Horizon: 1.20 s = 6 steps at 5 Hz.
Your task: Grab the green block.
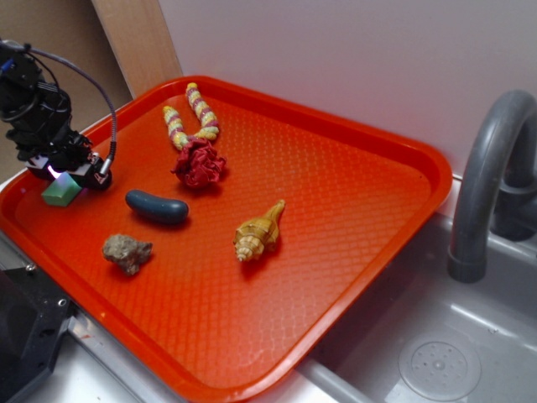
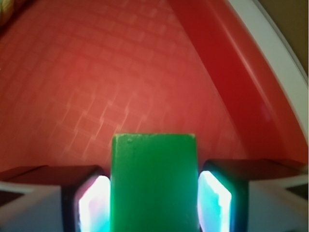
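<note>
Where the gripper sits, the green block lies between its pads, pinched, long axis pointing straight ahead.

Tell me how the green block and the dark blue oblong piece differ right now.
The green block is pale green with flat faces and square corners; the dark blue oblong piece is rounded. The block sits between the fingers of the gripper near the tray's left edge; the blue piece lies free, further in, untouched. Both are over the orange tray and similar in length.
</note>
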Available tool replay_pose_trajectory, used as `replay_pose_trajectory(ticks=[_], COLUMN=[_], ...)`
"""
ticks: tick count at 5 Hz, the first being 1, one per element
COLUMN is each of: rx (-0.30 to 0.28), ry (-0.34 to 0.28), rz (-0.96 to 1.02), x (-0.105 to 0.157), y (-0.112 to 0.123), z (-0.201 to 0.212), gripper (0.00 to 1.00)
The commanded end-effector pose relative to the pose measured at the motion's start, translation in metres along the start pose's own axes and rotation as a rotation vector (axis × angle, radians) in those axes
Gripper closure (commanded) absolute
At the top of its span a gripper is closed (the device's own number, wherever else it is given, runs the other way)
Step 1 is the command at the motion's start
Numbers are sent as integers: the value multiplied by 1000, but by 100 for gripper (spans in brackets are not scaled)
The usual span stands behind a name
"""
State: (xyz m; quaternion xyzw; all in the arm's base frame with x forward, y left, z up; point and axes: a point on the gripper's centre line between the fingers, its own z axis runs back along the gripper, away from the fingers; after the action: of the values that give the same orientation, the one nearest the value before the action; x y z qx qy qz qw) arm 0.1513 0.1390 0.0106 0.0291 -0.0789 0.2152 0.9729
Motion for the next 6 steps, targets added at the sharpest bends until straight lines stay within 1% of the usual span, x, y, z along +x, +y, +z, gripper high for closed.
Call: replay_pose_trajectory(ticks=[1, 2, 3, 4, 5, 6], rx=[-77, 29, 94, 76, 44, 12], ry=[50, 19, 1, -18, -51, -75], rz=[-92, -186, -289, -330, -333, -344], x=[-23, -5, 14, 24, 35, 44], y=[-11, -30, -75, -111, -139, -159], z=[-2, 44, 91, 132, 169, 206], gripper=[100, 100, 100, 100, 100, 100])
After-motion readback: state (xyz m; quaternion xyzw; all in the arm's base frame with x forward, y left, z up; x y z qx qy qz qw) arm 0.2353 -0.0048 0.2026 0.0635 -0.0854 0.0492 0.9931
